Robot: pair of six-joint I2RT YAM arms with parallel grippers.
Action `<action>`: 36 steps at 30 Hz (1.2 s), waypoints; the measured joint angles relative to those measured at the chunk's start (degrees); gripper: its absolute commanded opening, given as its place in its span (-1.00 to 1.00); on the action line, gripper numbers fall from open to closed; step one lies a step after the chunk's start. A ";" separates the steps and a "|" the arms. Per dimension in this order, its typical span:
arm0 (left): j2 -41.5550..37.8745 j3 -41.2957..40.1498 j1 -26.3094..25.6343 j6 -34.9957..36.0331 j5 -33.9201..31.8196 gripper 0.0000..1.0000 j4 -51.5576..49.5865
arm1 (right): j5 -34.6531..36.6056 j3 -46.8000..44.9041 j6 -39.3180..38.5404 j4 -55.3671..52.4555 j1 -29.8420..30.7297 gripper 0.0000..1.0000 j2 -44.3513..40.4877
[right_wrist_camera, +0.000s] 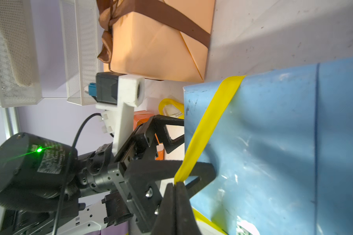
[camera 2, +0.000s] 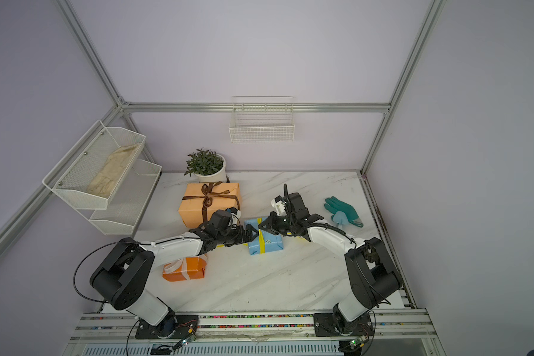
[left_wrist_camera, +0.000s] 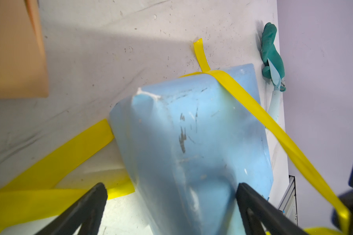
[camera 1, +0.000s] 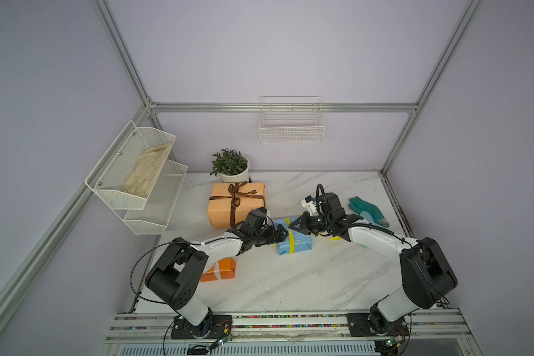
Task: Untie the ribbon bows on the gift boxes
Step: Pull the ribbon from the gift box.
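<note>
A small light blue gift box (camera 1: 295,243) lies mid-table with a bright yellow ribbon (right_wrist_camera: 210,122) across it. My right gripper (right_wrist_camera: 176,183) is shut on that ribbon, which runs taut from the box's edge to the jaws; loose yellow loops (left_wrist_camera: 55,162) lie on the table beside the box. My left gripper (left_wrist_camera: 171,189) is open, its fingers on either side of the blue box's (left_wrist_camera: 192,142) near end. The large peach box (camera 1: 222,209) with a tied dark brown bow (camera 1: 235,197) stands behind. The bright orange box (camera 2: 185,268) with white ribbon (camera 2: 176,266) lies partly under my left arm.
A white plant pot (camera 1: 233,177) stands behind the peach box. A teal glove (camera 1: 367,211) lies at the table's right side. A white mesh shelf (camera 1: 136,178) hangs on the left wall, and a wire basket (camera 1: 291,129) on the back wall.
</note>
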 measured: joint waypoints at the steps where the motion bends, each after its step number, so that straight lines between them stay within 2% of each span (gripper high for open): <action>1: 0.00 0.26 0.00 0.02 0.00 1.00 -0.07 | -0.24 0.00 0.15 0.07 -0.13 -1.00 -0.48; 36: 0.83 1.77 0.33 1.51 0.33 1.00 -3.67 | -4.46 5.11 2.43 1.86 -4.33 -1.00 -6.36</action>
